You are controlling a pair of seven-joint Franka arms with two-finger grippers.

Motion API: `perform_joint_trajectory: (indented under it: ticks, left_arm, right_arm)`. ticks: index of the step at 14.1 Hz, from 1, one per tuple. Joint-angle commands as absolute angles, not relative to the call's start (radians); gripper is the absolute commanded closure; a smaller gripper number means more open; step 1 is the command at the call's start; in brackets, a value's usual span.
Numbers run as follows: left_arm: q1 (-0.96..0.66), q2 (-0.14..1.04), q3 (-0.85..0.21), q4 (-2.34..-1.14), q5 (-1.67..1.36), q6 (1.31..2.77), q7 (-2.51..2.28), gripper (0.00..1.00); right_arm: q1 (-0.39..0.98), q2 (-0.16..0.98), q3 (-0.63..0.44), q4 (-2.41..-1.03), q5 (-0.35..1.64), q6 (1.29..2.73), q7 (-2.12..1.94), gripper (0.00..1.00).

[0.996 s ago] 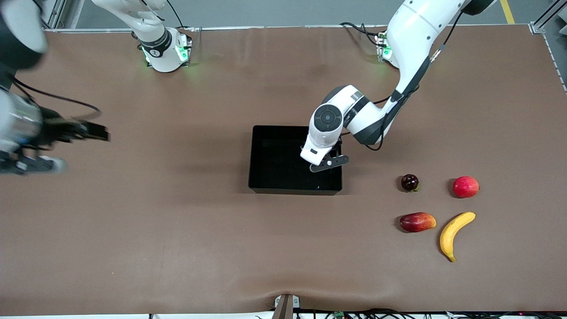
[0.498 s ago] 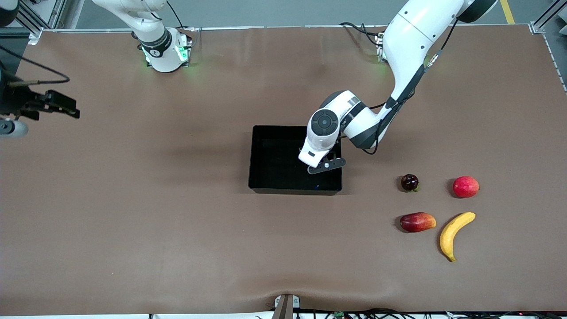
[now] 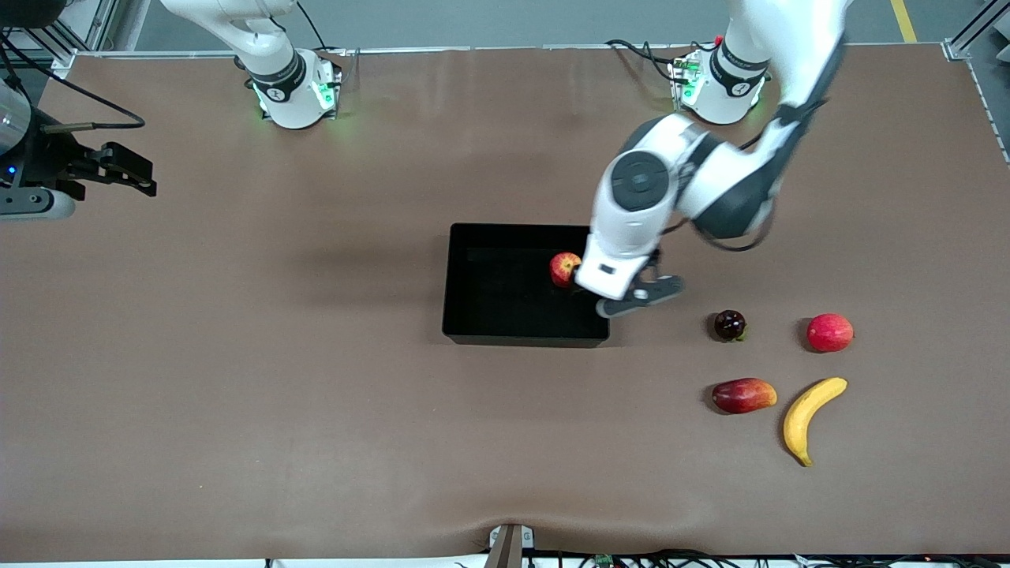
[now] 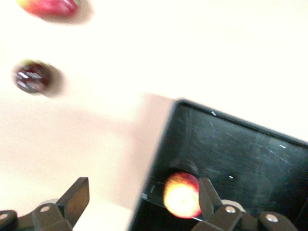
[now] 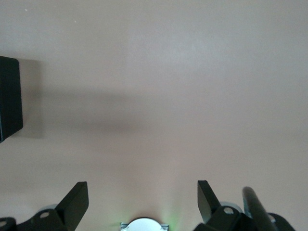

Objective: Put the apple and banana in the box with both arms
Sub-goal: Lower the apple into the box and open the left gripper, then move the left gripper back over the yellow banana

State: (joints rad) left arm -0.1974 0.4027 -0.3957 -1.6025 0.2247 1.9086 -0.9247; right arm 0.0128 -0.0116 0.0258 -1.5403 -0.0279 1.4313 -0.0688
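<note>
The apple (image 3: 564, 268) lies in the black box (image 3: 505, 341), by the wall at the left arm's end; it also shows in the left wrist view (image 4: 183, 195), free of the fingers. My left gripper (image 3: 636, 297) is open and empty over that wall of the box (image 4: 240, 144), its fingers (image 4: 77, 199) wide apart. The banana (image 3: 809, 418) lies on the table toward the left arm's end, nearer to the front camera than the box. My right gripper (image 3: 130, 170) is open and empty over the table at the right arm's end; its view (image 5: 143, 192) shows bare table and a corner of the box (image 5: 9, 96).
A smooth pinkish-red round fruit (image 3: 829, 332), a small dark round fruit (image 3: 730, 324) and a red-orange mango-like fruit (image 3: 743, 394) lie close to the banana. The dark fruit (image 4: 32, 77) and the mango-like fruit (image 4: 48, 6) also show in the left wrist view.
My left gripper has risen and swung from inside the box toward the left arm's end, leaving the apple in view in the box. My right gripper has drawn back toward its end.
</note>
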Motion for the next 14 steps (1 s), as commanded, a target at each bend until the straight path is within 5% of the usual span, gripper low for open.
perform_joint_trajectory:
  ticks: [1,7,14]
  left_arm:
    - [-0.082,0.413,-0.402,-1.569,0.218,1.865,-0.72,0.0]
    - [0.207,0.466,-0.396,-1.586,0.333,1.874,-0.16,0.0]
    - [0.402,0.61,-0.397,-1.588,0.351,2.104,0.274,0.0]
  right_arm:
    - [0.029,-0.014,0.008,-1.477,-0.038,1.428,-0.118,0.0]
    - [0.011,-0.017,-0.035,-1.486,-0.023,1.399,-0.129,0.0]
    - [0.017,-0.015,-0.034,-1.48,-0.021,1.401,-0.127,0.0]
